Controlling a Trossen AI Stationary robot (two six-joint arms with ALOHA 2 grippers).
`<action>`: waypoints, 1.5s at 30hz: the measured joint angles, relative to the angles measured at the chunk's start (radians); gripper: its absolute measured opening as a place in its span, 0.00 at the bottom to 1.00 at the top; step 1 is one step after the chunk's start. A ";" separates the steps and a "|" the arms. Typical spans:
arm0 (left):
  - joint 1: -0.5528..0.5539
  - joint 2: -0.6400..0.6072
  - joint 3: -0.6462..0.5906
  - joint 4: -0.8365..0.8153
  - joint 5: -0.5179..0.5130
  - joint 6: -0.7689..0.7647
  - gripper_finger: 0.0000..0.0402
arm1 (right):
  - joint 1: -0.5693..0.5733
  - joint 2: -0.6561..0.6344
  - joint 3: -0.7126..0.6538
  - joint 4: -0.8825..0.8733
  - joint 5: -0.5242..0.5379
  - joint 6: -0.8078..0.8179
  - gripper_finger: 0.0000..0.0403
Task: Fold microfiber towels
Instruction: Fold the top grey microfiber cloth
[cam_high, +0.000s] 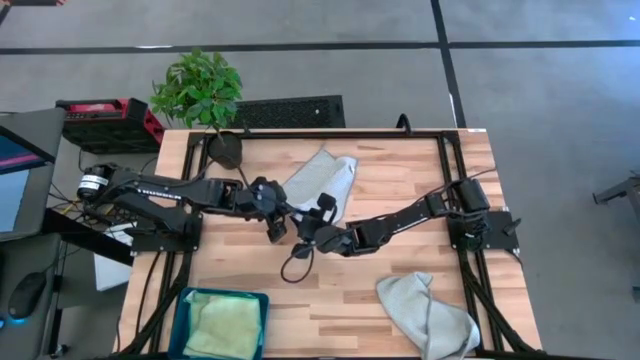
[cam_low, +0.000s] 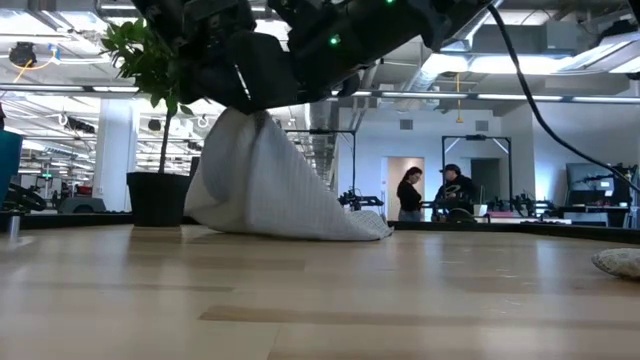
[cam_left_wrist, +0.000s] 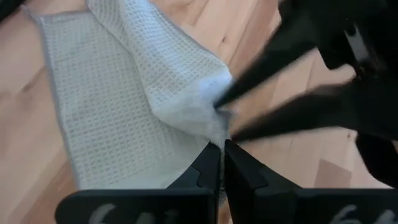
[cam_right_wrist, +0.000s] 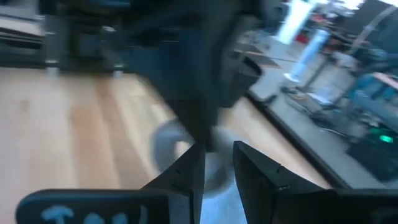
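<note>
We see a grey towel (cam_high: 322, 180) mid-tabletop (cam_high: 400, 200), one edge lifted, our left hand (cam_left_wrist: 222, 149) clamped shut on that edge, our right hand (cam_right_wrist: 217, 163) part open, whether gripping it we cannot tell.

Pale grey waffle-weave towel (cam_left_wrist: 134, 93) hangs from the dark left gripper (cam_left_wrist: 222, 155). A second pale grey towel (cam_high: 425, 312) lies at the front right of the table. Teal bin (cam_high: 190, 305) holds a light green cloth (cam_high: 225, 325).
</note>
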 joint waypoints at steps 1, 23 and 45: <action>0.000 0.000 0.000 -0.005 0.001 -0.006 0.00 | -0.001 0.000 0.000 0.000 0.013 0.000 0.27; 0.000 0.000 0.000 -0.003 0.025 -0.006 0.00 | -0.005 0.000 0.000 -0.164 0.081 0.158 0.27; -0.039 0.001 0.034 0.004 0.023 0.050 0.00 | -0.015 0.000 0.000 -0.308 0.038 0.325 0.27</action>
